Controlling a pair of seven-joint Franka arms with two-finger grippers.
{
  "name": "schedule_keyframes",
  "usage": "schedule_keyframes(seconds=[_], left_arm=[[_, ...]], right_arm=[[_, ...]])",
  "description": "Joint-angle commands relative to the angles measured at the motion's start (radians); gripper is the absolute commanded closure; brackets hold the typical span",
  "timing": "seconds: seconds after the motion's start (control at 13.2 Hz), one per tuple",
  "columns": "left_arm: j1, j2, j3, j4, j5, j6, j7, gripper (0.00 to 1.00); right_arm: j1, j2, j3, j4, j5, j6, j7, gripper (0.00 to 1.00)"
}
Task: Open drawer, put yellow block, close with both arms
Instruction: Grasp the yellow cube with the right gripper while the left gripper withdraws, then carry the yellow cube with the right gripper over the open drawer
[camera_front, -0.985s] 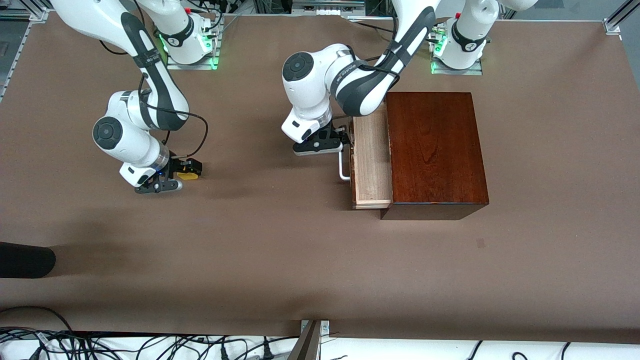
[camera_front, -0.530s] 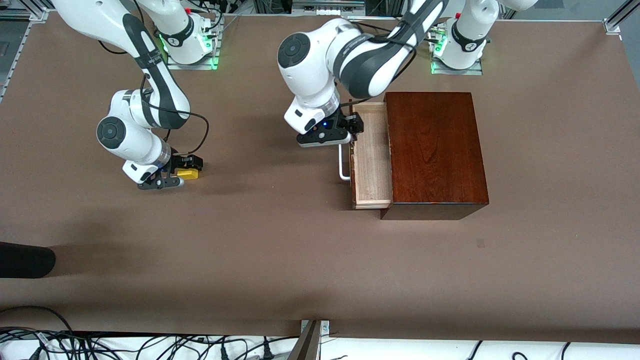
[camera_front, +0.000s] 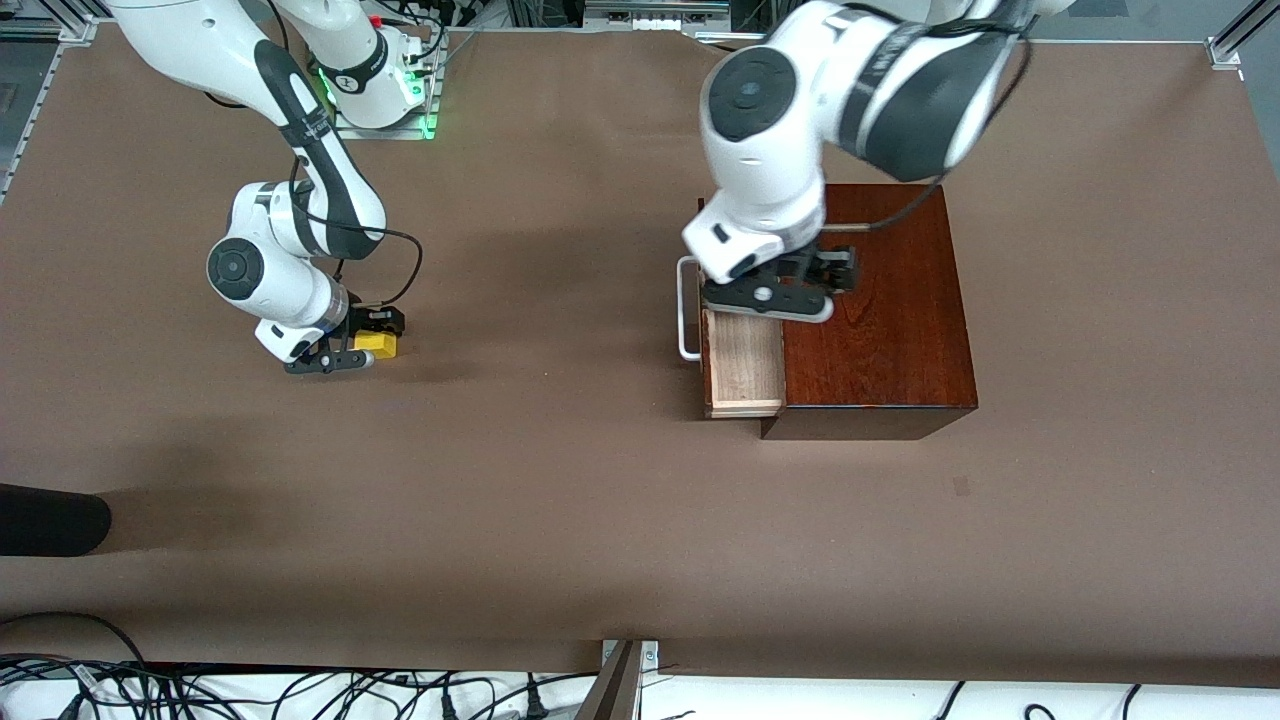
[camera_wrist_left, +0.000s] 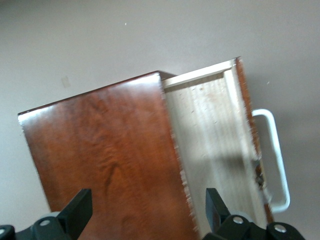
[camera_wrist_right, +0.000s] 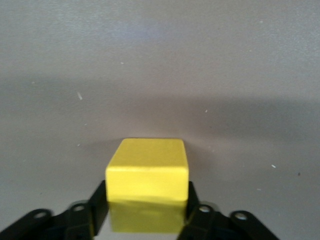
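The right gripper (camera_front: 372, 338) is closing its jaws on the yellow block (camera_wrist_right: 148, 169), low over the bench (camera_front: 560, 500). The left gripper (camera_front: 790, 292) hovers with jaws apart above the mahogany box (camera_front: 880, 300) and the pulled-out drawer (camera_wrist_left: 215, 150). A good carry probably means lifting straight up, clearing the drawer's white handle (camera_front: 686, 310), then releasing low inside the tray.

The right arm reaches down toward its own end of the bench, wrist bent low, its gripper (camera_front: 368, 333) closing on the yellow block (camera_front: 377, 343) between both fingers (camera_wrist_right: 97, 210). The left arm is raised and folded, its gripper (camera_front: 800, 285) hanging over the box (camera_front: 880, 300), fingers (camera_wrist_left: 77, 212) spread wide.
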Motion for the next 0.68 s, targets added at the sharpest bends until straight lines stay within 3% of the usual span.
schedule_keyframes(seconds=[0.0, 0.15, 0.3, 0.45, 0.61], left_arm=[[0.123, -0.101, -0.013, -0.058, -0.100, -0.037, 0.115, 0.00], [0.202, -0.185, -0.013, -0.132, -0.105, -0.036, 0.210, 0.00], [0.303, -0.279, -0.013, -0.233, -0.182, -0.032, 0.271, 0.00], [0.406, -0.355, -0.013, -0.334, -0.209, -0.028, 0.343, 0.00], [0.498, -0.374, -0.013, -0.394, -0.288, 0.004, 0.440, 0.00]], right_arm=[[-0.007, 0.013, 0.001, 0.012, 0.018, 0.018, -0.002, 0.49], [-0.007, 0.013, 0.001, 0.017, 0.018, 0.018, -0.002, 0.73], [-0.002, 0.007, 0.002, 0.034, 0.016, 0.009, -0.003, 1.00], [0.004, -0.033, 0.013, 0.080, 0.004, -0.043, -0.045, 1.00], [0.006, -0.048, 0.079, 0.197, 0.000, -0.199, -0.075, 1.00]])
